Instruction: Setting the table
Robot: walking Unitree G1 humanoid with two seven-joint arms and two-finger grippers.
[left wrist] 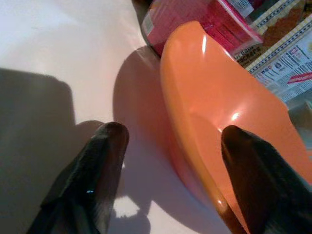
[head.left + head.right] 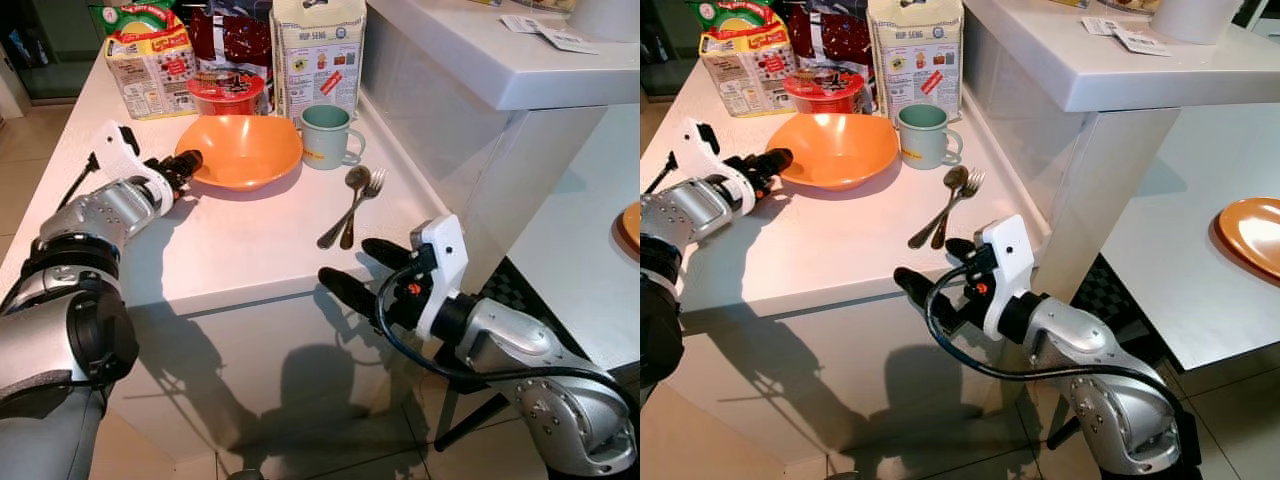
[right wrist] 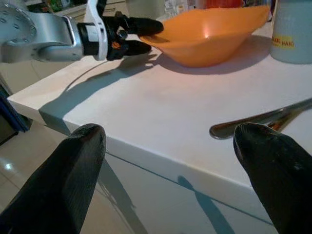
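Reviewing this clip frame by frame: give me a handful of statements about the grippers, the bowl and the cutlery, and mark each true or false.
1. The left gripper has its fingers open around the rim of the orange bowl. True: the left wrist view shows one finger outside the rim and one over the inside.
2. The right gripper is shut on the spoon. False: it is open, off the counter's front edge, holding nothing.
3. The spoon and fork lie side by side on the counter. True.
4. The green mug stands inside the bowl. False: it stands on the counter beside the bowl.
5. The bowl is full of food. False: it is empty.
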